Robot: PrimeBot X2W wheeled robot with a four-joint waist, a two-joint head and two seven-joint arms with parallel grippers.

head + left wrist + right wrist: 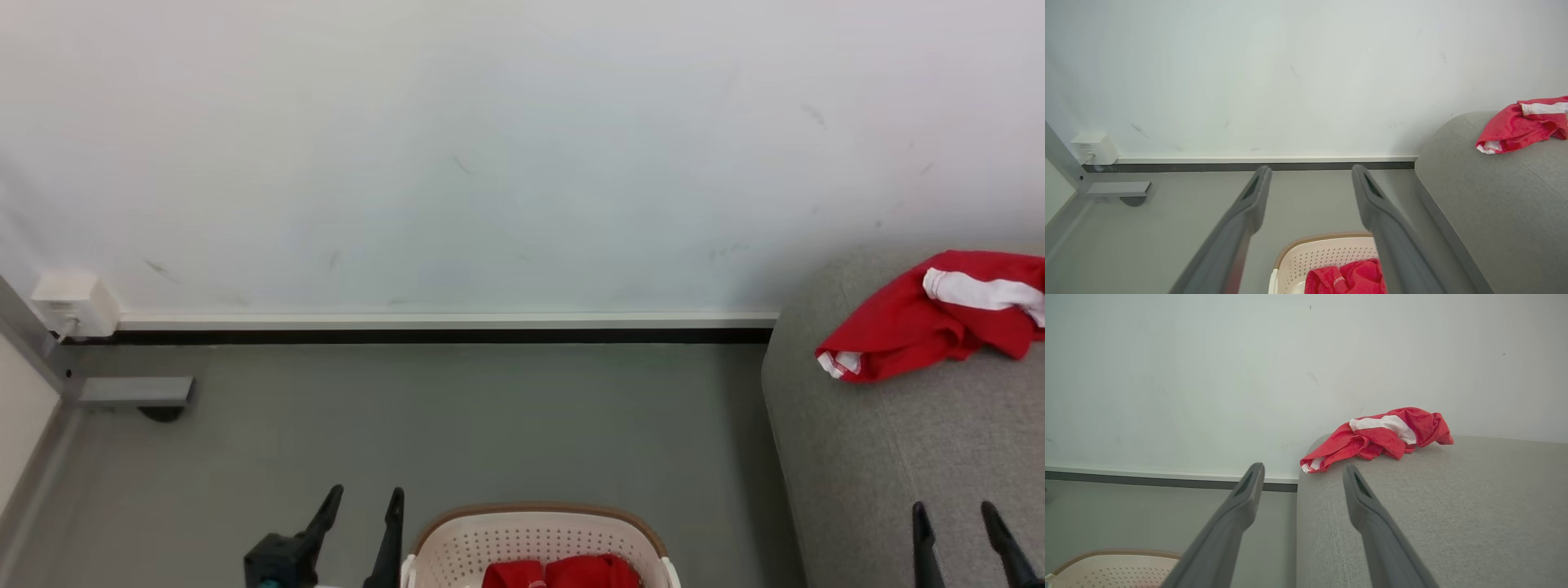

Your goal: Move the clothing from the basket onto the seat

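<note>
While left tool [366,492] and right tool [953,508] are held open, crumpled red clothing [922,327] is laid crosswise on the woven seat [857,457].
More is bunched in the perforated round basket [531,510].

The scene is viewed from the head, forward and down, with the basket [531,539] cut by the bottom edge. The left wrist view is aimed along the left claw [1311,169], over the same basket, toward the wall [1290,81]. The right wrist view is held low, close over the seat [1453,518], along the right claw [1303,467]. The red garment [906,327] is shared by all three.
</note>
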